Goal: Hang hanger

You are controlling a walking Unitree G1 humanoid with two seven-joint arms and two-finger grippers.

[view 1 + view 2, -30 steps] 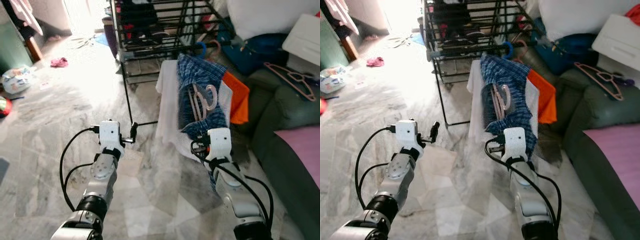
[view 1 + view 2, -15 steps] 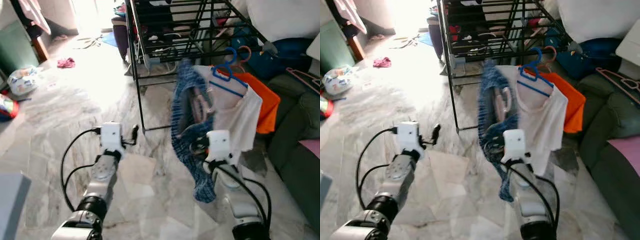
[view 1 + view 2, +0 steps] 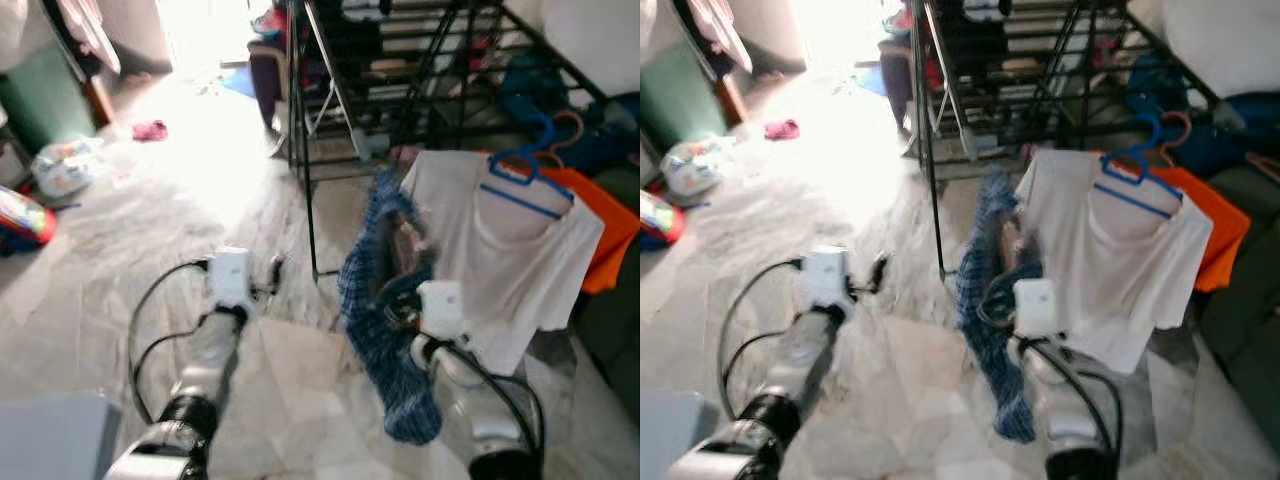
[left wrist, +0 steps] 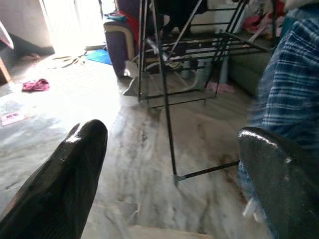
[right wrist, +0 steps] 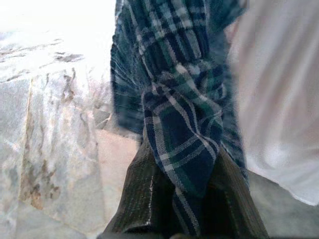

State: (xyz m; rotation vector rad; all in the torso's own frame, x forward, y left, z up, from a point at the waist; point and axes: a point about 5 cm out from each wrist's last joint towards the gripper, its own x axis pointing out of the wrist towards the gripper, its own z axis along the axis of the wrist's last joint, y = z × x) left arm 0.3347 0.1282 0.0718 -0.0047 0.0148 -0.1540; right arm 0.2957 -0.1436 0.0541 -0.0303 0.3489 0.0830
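While the head views blur, the right gripper (image 3: 400, 305) sits low centre-right, buried in a blue-and-white checked shirt (image 3: 375, 290) that drapes down past its wrist toward the marble floor (image 3: 120, 210). Right wrist view adds detail: checked fabric bunched between the dark ribbed fingers, so it looks clamped on cloth; the hanger inside I cannot make out. A white T-shirt on a blue plastic hanger (image 3: 520, 180) hangs just beside it, near the black metal drying rack (image 3: 400, 60). Left gripper (image 3: 272, 275) hovers over the floor; left wrist view shows both black fingers (image 4: 65, 174) spread wide, holding nothing.
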